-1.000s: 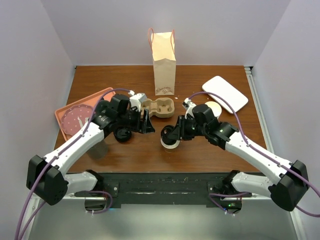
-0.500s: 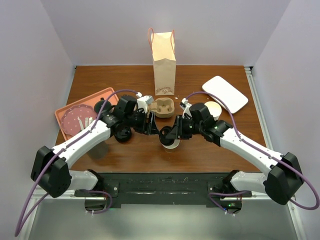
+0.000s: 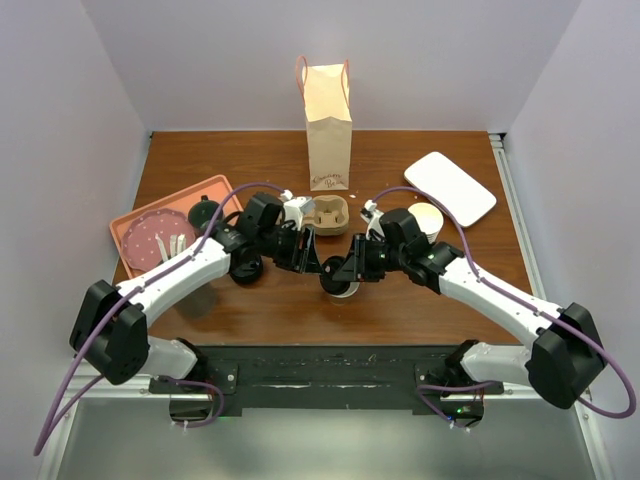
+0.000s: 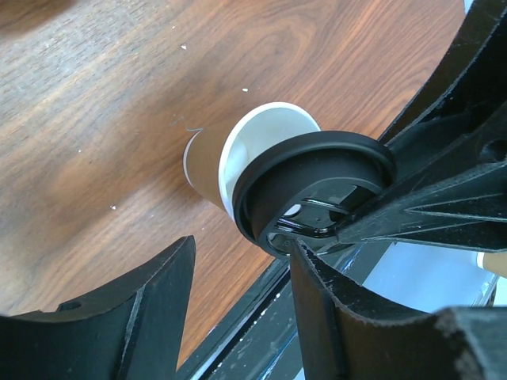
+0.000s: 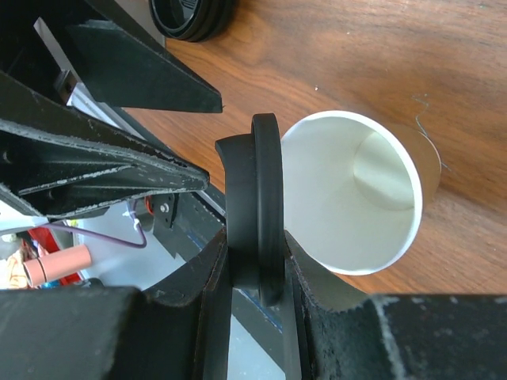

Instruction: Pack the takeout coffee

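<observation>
One paper cup [image 3: 340, 287] stands open at the table's middle. My right pincer [image 5: 255, 265] is clenched on one black lid [image 5: 255, 198], held on edge against the cup's rim and not seated. My left pincer [image 4: 242, 253] gapes empty just beside it, having slid in from the left and narrowed. Behind stand one bag [image 3: 328, 120], one carrier [image 3: 325, 213] and one tray [image 3: 170, 203].

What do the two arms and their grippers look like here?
The left arm and right arm have white link shells with black joints and bases; a purple cable runs along each. The left gripper and right gripper are black, with flat, matte, wedge-shaped fingers.
</observation>
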Motion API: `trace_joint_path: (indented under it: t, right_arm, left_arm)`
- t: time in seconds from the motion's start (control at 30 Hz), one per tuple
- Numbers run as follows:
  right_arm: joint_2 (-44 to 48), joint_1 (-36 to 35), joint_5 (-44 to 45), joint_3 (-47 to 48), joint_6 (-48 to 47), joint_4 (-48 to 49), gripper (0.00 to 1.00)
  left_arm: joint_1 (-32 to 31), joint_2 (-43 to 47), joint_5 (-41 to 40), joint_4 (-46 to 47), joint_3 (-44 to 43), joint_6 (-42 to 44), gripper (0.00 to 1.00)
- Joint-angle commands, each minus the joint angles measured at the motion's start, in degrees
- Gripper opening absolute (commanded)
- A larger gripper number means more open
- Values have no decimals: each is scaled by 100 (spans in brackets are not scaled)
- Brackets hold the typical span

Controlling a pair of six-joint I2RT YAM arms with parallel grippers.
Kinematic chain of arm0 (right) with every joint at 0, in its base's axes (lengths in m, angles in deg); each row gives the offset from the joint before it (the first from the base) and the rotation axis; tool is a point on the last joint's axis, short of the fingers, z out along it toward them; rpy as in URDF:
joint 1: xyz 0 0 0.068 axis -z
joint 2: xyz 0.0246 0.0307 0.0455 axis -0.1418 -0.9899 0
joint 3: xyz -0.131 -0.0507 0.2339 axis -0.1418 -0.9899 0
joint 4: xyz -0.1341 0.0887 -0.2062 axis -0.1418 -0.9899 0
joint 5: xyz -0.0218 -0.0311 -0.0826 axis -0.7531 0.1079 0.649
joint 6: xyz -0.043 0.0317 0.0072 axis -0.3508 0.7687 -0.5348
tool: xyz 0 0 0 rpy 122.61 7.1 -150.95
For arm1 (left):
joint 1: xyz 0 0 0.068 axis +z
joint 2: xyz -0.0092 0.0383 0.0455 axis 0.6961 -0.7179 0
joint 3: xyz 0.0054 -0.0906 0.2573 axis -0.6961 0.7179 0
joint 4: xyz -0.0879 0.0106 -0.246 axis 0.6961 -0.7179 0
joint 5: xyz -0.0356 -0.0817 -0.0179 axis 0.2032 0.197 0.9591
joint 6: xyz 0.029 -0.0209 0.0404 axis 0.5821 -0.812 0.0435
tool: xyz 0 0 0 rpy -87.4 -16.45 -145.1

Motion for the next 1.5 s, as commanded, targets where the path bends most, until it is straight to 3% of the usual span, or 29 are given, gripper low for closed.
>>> trace_joint_path:
  t: [0.0, 1.47]
  right_arm:
    - [-60, 53, -166, -59, 82, 209, 23]
    - [-7, 203, -219, -244, 223, 298, 28]
  left_arm:
    - [-52, -67, 141, 266, -45, -76, 55]
    - [-175, -260, -9, -33, -309, 3, 52]
